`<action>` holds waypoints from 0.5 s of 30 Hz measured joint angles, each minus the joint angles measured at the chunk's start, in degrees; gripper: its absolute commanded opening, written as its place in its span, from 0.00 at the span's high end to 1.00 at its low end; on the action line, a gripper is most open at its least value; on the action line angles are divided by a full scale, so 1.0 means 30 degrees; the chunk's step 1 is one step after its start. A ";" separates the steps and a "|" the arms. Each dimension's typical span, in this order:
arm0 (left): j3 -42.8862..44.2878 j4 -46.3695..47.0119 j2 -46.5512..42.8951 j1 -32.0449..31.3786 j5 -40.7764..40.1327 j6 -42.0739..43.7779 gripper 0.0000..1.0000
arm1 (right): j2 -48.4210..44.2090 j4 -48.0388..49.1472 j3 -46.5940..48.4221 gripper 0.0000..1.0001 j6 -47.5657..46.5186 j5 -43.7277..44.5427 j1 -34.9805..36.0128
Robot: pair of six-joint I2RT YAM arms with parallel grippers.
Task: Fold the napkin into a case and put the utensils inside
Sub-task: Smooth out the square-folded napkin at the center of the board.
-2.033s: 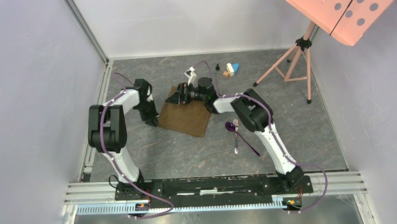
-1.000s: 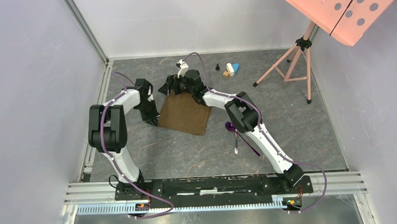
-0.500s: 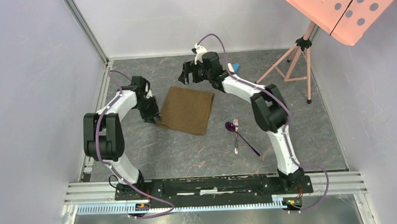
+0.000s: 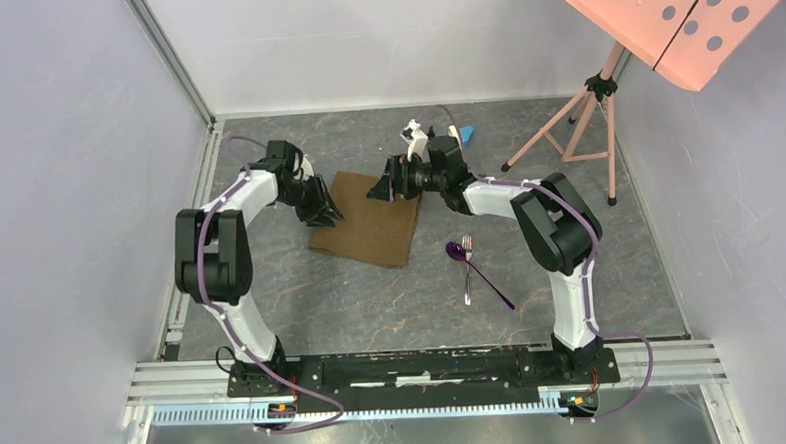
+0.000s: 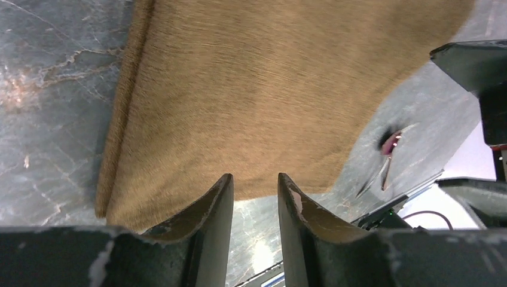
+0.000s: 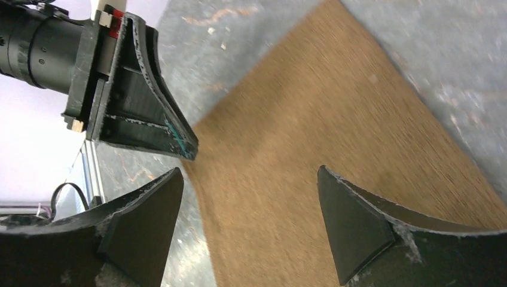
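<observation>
The brown napkin [image 4: 367, 226] lies flat on the grey table, a fold line along its left edge. My left gripper [image 4: 326, 212] hovers over its left part, jaws a narrow gap apart and empty; in the left wrist view [image 5: 255, 179] the napkin [image 5: 251, 89] fills much of the frame. My right gripper [image 4: 381, 187] is wide open and empty over the napkin's far right part; the right wrist view [image 6: 251, 179] shows the cloth [image 6: 335, 131] beneath and the left gripper [image 6: 137, 101] opposite. The purple spoon [image 4: 459, 250] and silver fork [image 4: 466, 271] lie right of the napkin.
Small toy blocks [image 4: 463, 133] sit at the back, partly hidden behind the right arm. A pink tripod stand [image 4: 575, 124] stands at the back right under a pink perforated board [image 4: 680, 14]. Walls close in the left and back sides.
My right gripper swung from the back of the table down over the napkin's far right part. My left gripper moved from the napkin's left edge to over the middle of its left part.
</observation>
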 measured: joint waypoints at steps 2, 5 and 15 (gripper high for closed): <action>-0.0073 0.0153 0.0918 0.0000 0.0058 0.0007 0.61 | 0.0583 0.0109 -0.0503 0.13 0.0219 -0.0386 -0.0408; -0.0699 0.0138 0.1909 0.0204 -0.0189 0.0015 0.61 | 0.0962 0.0095 -0.0969 0.13 0.0131 -0.0641 -0.1013; -0.1450 -0.0408 0.2193 0.1581 -0.0408 0.0015 0.62 | 0.1698 -0.0459 -0.1377 0.14 -0.2616 -0.0080 -0.2616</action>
